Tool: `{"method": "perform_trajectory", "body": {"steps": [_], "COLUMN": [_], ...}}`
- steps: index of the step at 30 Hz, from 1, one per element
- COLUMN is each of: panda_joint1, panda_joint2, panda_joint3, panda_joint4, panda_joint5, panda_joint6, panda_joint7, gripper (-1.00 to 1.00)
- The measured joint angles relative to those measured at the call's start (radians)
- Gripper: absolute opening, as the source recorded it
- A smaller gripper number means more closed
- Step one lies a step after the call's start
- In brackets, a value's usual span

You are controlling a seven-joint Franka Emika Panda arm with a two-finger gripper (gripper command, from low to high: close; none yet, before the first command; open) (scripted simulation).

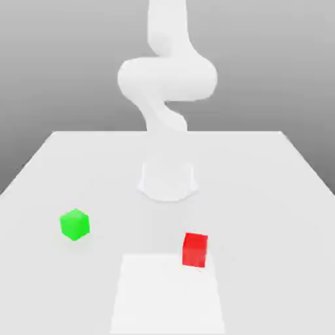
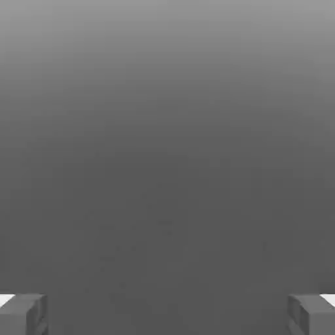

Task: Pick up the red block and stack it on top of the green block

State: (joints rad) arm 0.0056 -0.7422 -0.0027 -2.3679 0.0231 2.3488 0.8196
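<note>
The red block sits on the white table, toward the front and a little to the exterior view's right. Further to the exterior view's left and slightly farther back, the green block rests on the same surface, well apart from the red one. The white arm rises from its round base at the table's middle and curls high above both blocks. In the hand view my gripper is open, its two grey fingertips standing wide apart with nothing but plain grey background between them.
A brighter white rectangular patch lies on the table at the front, with the red block at its far right corner. The table's far edge runs behind the arm's base, and its side edges slant outward toward the front.
</note>
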Motion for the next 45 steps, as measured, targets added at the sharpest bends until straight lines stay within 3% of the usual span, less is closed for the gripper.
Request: {"method": "perform_trajectory", "body": {"steps": [10,17,21,26,27,34,39,45], "panda_joint1": [0.030,0.038,0.035,0.116,0.127,0.126,0.096,0.104], "panda_joint2": [0.281,0.563,0.745,0.897,0.912,0.910,0.781,0.617], "panda_joint3": [0.057,0.151,0.151,0.046,0.034,0.034,0.090,0.077], "panda_joint4": [-0.326,-0.562,-0.575,-0.560,-0.558,-0.558,-0.573,-0.600], "panda_joint5": [0.075,0.059,-0.011,-0.105,-0.114,-0.118,-0.027,0.008], "panda_joint6": [0.232,0.459,0.603,0.734,0.747,0.746,0.634,0.495], "panda_joint7": [0.122,0.279,0.351,0.424,0.432,0.434,0.365,0.349], "gripper": [0.00,0.00,0.00,0.00,-1.00,-1.00,-1.00,-1.00]}}
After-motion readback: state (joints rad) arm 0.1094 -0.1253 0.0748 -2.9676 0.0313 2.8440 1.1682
